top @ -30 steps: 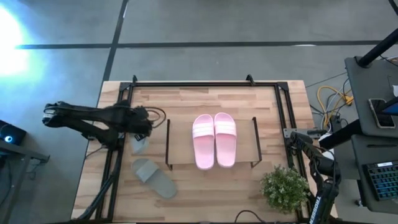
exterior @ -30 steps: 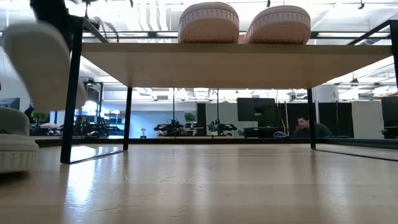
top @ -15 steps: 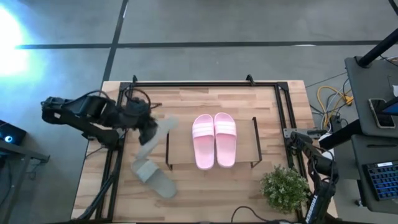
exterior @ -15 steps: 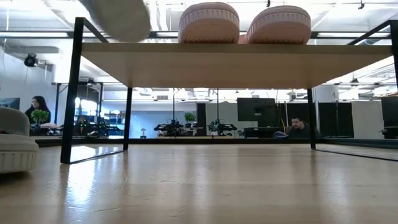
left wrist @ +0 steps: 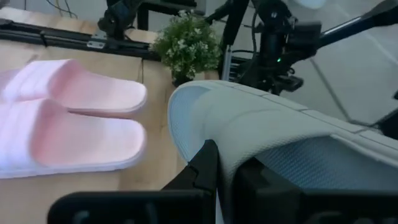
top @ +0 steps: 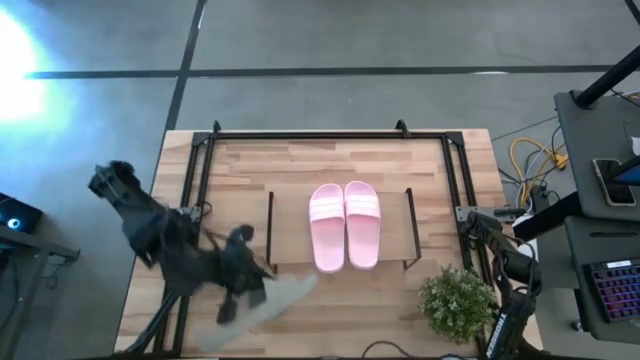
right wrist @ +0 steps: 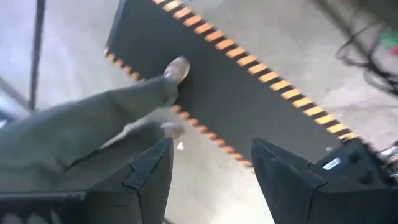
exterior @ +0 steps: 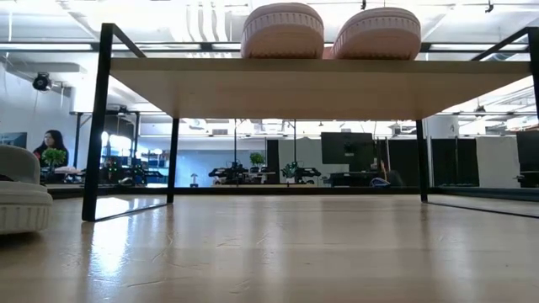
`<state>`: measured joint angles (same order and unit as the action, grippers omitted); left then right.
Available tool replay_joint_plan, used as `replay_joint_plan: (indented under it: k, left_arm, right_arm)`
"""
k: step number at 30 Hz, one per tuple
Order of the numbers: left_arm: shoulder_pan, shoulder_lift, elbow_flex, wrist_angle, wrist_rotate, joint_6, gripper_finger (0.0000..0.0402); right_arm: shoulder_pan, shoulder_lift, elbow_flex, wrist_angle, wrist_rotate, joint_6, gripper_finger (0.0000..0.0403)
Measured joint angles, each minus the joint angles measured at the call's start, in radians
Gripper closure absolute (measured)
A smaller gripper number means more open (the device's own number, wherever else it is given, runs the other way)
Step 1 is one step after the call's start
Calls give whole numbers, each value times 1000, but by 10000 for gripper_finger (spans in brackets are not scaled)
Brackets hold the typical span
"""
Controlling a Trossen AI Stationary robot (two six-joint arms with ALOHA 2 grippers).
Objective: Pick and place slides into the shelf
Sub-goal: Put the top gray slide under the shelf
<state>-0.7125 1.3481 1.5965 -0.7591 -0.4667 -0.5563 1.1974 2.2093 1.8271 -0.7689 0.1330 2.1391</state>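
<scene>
two pale pink foam slides [top: 345, 225] sit side by side on the light wooden plank top of the low shelf [top: 290, 225] with thin black metal end frames, mid table; the low view shows their rounded ends [exterior: 282, 30] on the plank. i count that pair as placed. my left gripper [top: 240, 275] is off the near left corner of the shelf, jaws clamped together on the edge of one grey-green foam slide [top: 275, 298], which is carried above the table and sticks out toward the right from the claw. the left wrist view shows this slide [left wrist: 280, 134] close up, pinched at its rim, with the pink pair and a small green bushy plant [left wrist: 186, 45] beyond it. the second grey-green slide [exterior: 21, 202] i take to be the pale rounded shape at the left edge of the low view, on the table left of the shelf; from above the left arm covers that spot, so i cannot confirm it. right gripper [right wrist: 208, 165] waits off the right edge of the table, fingers spread apart, holding nothing. judgement: about half done; the carried slide needs setting on the shelf, then the last one fetched.
</scene>
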Motion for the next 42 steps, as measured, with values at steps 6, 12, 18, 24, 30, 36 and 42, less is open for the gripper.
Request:
replay_joint_plan:
  k: [6,12,18,24,30,36,42]
  left_arm:
    - [-70,239,181,-201,-127,-131,402]
    - [-85,480,379,-400,-153,-248,402]
    - [-92,706,581,-416,-113,-245,402]
    - [-94,861,741,-562,-131,-248,401]
    - [-76,909,754,-621,-175,-294,401]
    - [-13,982,756,-621,-195,-285,401]
    - [49,1047,756,-708,-197,-273,401]
  right_arm:
    - [38,0,0,132,-1,-44,195]
    - [80,0,-1,142,-53,-95,195]
    - [153,-11,2,201,-80,21,195]
    - [186,-11,2,265,-82,157,195]
    - [178,-12,2,433,-31,94,195]
    - [163,-42,2,598,84,-1,195]
    - [161,-96,2,601,259,-98,195]
